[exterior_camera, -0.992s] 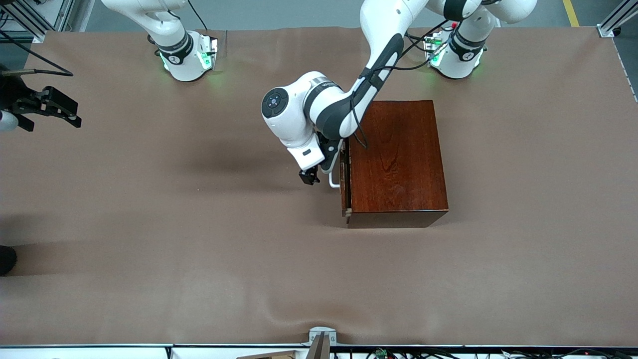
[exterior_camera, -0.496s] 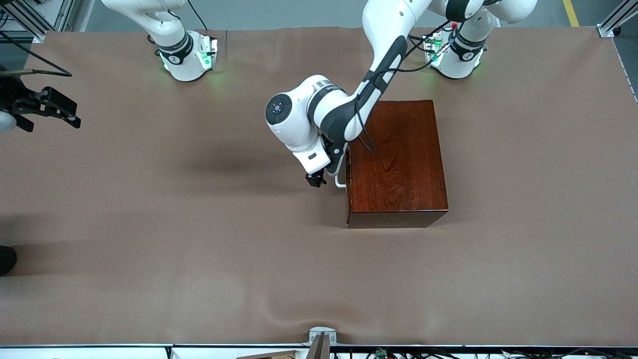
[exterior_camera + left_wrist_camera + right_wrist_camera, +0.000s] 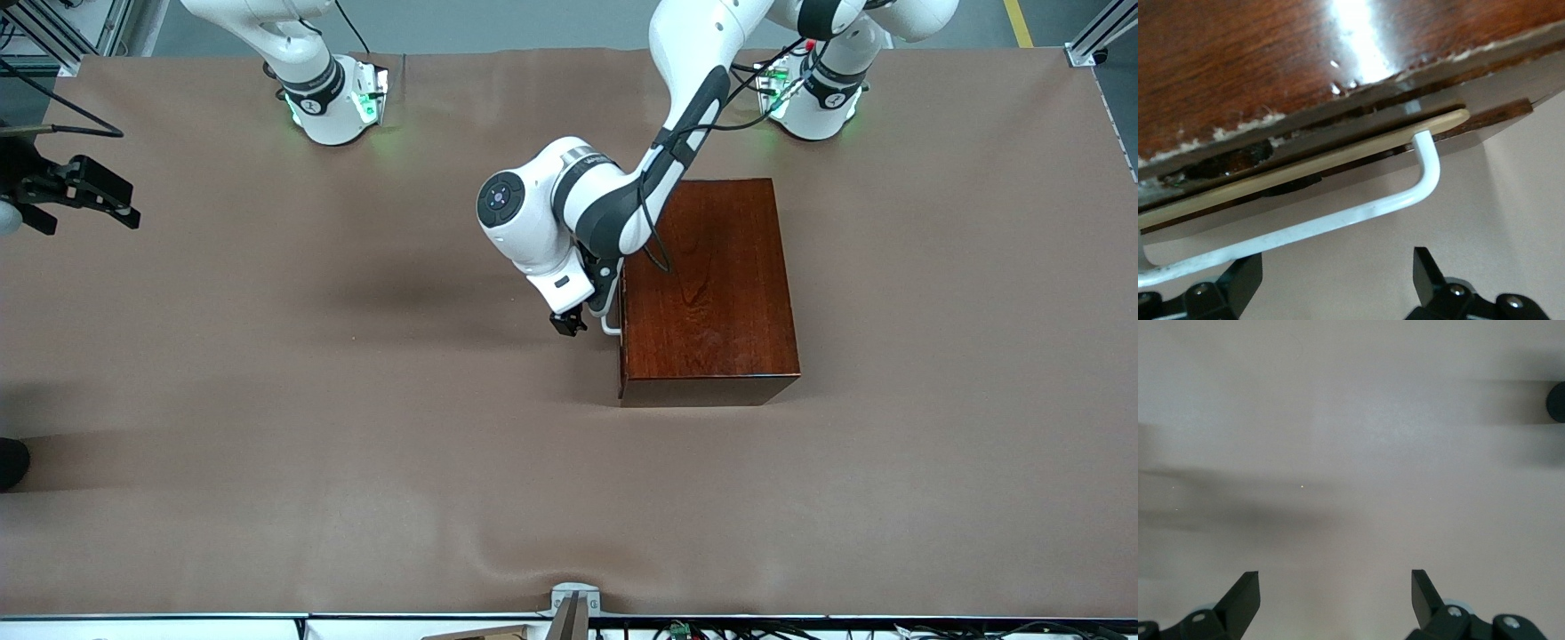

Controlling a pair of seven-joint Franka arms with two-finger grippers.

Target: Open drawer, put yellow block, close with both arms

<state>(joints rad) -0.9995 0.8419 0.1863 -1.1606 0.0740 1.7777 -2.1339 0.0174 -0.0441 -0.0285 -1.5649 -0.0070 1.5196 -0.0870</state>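
Front view: left pincer [image 3: 568,324], released, sits at the mahogany box's white U-shaped handle [image 3: 1358,212], drawer [image 3: 1338,153] shut; right pincer [image 3: 76,191], released, waits over the desk's edge.

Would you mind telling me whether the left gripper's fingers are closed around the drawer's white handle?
No, the left gripper is open, its fingers apart and one of them against the handle.

The front camera looks down from high across the table [image 3: 356,498], facing both bases along its top edge, and takes in nearly the whole cloth. The left wrist camera sits close against the box [image 3: 1271,60], facing its handle [image 3: 1358,212]; both views share these. The right wrist camera looks at bare cloth, probably near the right arm's end.
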